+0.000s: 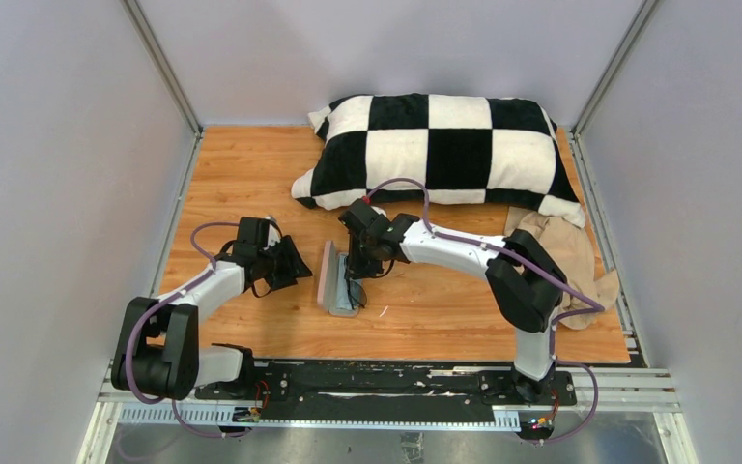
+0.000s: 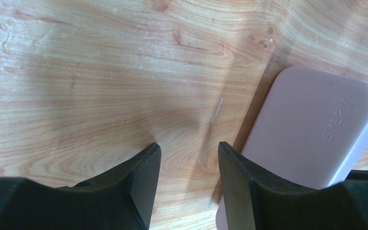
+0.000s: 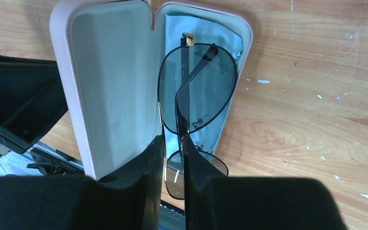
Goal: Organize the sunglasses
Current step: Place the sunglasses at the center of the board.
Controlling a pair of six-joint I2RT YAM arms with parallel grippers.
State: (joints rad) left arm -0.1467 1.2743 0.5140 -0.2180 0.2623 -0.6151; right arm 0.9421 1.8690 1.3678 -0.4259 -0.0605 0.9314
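Note:
The sunglasses [image 3: 196, 86], folded, with dark lenses and a thin dark frame, are pinched near the bridge by my right gripper [image 3: 172, 143], which is shut on them. They hang over the blue cloth [image 3: 231, 45] lying in the tray of the open pinkish-grey case [image 3: 105, 86]. I cannot tell whether they touch the cloth. In the top view the case [image 1: 328, 280] lies mid-table with my right gripper [image 1: 356, 268] over it. My left gripper [image 2: 189, 148] is open and empty just left of the raised lid [image 2: 311, 129]; it also shows in the top view [image 1: 288, 266].
A black-and-white checkered pillow [image 1: 444, 145] lies along the back of the wooden table [image 1: 251, 174]. A crumpled beige cloth [image 1: 570, 256] lies at the right by the right arm. Grey walls close in both sides. A black rail [image 1: 386, 382] runs along the front edge.

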